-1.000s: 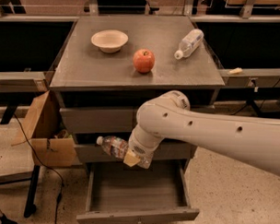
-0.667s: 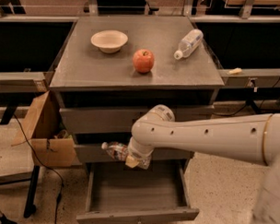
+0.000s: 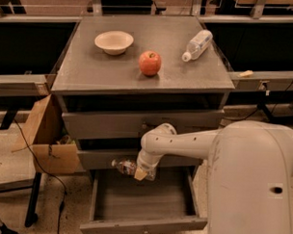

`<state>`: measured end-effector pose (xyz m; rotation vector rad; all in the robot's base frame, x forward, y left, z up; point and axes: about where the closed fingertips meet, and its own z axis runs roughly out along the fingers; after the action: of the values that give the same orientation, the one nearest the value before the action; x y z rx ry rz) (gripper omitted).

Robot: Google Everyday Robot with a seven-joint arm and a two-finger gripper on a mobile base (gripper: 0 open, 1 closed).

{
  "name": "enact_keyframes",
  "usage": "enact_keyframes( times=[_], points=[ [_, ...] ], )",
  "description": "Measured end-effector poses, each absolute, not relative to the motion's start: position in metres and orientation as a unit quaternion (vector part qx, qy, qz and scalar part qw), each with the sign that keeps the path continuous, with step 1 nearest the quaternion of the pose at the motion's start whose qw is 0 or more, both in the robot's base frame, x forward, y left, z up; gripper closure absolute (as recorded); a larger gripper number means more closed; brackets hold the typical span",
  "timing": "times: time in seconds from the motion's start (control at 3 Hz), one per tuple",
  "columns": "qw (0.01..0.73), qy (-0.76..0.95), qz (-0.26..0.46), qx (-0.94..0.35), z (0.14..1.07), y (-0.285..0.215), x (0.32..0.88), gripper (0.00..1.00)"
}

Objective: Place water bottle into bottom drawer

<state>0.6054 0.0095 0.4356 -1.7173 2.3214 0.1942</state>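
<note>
The claw (image 3: 143,173) pinches the water bottle (image 3: 123,166), which lies sideways in the air just above the open bottom drawer (image 3: 148,202), lowest of three. On the table (image 3: 90,71) are one bowl (image 3: 114,42), one apple (image 3: 150,63) and one labelled bottle (image 3: 197,45) on its side.

On the counter (image 3: 90,76): pale bowl (image 3: 114,41) rear left, red apple (image 3: 150,62) near centre, labelled bottle (image 3: 197,44) lying rear right; cardboard box (image 3: 45,134) below, left.
</note>
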Motion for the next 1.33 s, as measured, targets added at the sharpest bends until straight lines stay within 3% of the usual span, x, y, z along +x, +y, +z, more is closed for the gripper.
enact_keyframes(
  times=[1.0,1.33],
  points=[
    [0.118,0.771,0.078,-0.621,0.402,0.013,0.61,1.0],
    [0.101,0.768,0.076,-0.628,0.366,-0.013,0.599,1.0]
  ],
)
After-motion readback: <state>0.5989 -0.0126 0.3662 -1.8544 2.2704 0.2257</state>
